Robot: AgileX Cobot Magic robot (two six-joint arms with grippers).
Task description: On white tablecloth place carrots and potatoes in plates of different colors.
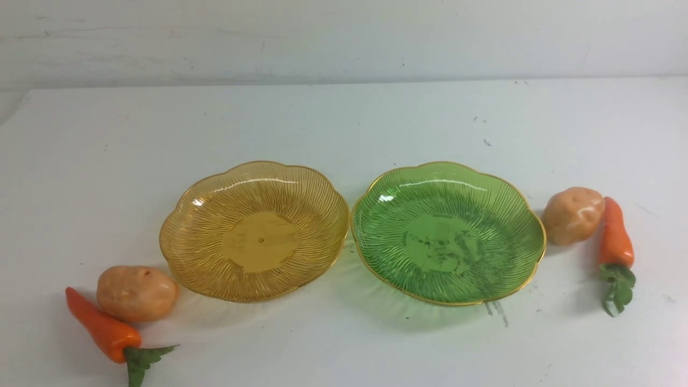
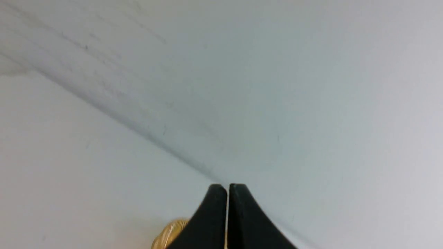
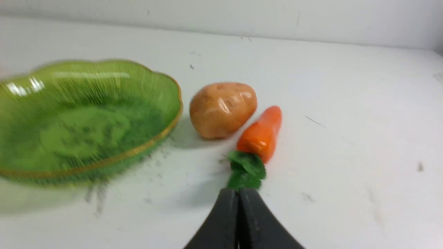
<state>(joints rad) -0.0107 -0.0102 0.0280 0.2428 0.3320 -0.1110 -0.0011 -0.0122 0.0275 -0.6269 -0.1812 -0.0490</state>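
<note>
Nothing is placed yet. On your white tablecloth [image 1: 344, 123] the amber plate [image 1: 183, 252], left, and green plate [image 1: 518, 220], right, sit empty. The left potato [image 1: 137, 293] and right potato [image 1: 572, 215] lie outside them, with the left carrot [image 1: 105, 328] and right carrot [image 1: 615, 236] just beside. Your left hand [image 2: 227, 188] and right hand [image 3: 238, 193] are each shut, empty.

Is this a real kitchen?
Probably not; more likely a robot's test table. There's a white tablecloth, a plain wall, a toy carrot and potato, and the right arm's black fingers.
</note>
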